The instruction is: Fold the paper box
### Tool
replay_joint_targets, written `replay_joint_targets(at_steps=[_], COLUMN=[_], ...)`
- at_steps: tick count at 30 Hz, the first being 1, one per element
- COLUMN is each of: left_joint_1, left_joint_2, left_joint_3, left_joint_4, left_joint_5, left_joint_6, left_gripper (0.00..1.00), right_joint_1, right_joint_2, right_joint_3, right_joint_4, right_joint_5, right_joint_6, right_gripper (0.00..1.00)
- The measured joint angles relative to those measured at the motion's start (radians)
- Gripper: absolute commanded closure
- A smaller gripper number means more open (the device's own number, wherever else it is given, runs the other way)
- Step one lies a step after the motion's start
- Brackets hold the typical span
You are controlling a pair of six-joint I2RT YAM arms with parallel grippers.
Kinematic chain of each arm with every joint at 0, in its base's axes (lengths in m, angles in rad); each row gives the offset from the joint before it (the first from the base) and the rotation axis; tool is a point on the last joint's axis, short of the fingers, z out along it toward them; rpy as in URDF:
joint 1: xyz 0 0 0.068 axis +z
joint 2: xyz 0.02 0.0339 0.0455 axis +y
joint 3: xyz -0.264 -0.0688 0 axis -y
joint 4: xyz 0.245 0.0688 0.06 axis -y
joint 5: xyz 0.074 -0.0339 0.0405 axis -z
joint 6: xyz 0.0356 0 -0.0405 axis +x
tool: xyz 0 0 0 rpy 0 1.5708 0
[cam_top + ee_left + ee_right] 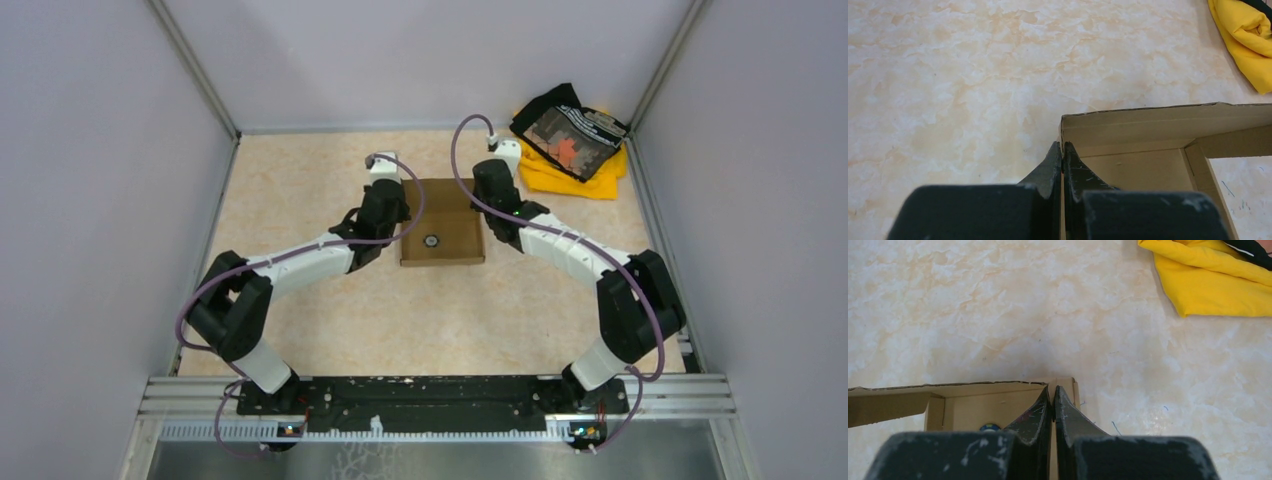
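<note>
Overhead view: the paper box sits open side up in the middle of the table, between the two arms. The yellow and black cloth pile lies well apart at the far right corner. Only here do you get the whole box floor, with a small round dark item on it. You cannot read the fingertips from this view.

Left wrist view: the left gripper is pressed together on the box's left side wall near the far corner. One finger is outside and one inside, with a sliver of cardboard between them. The far wall stands upright.

Right wrist view: the right gripper pinches the right side wall the same way. You see the round item's edge just left of the inner finger.
</note>
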Motion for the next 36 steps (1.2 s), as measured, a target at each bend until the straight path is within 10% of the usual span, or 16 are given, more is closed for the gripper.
replay_joint_targets(at_steps=[36], left_joint_1=[-0.15], left_joint_2=[-0.038], left_joint_3=[-0.145], left_joint_4=[0.04], left_joint_5=[-0.2], left_joint_6=[-0.119], left_gripper=[1.0], right_joint_1=[0.077], right_joint_2=[-0.06], right_joint_3=[-0.172], right_joint_4=[0.072], right_joint_5=[0.116], right_joint_6=[0.026], right_gripper=[1.0])
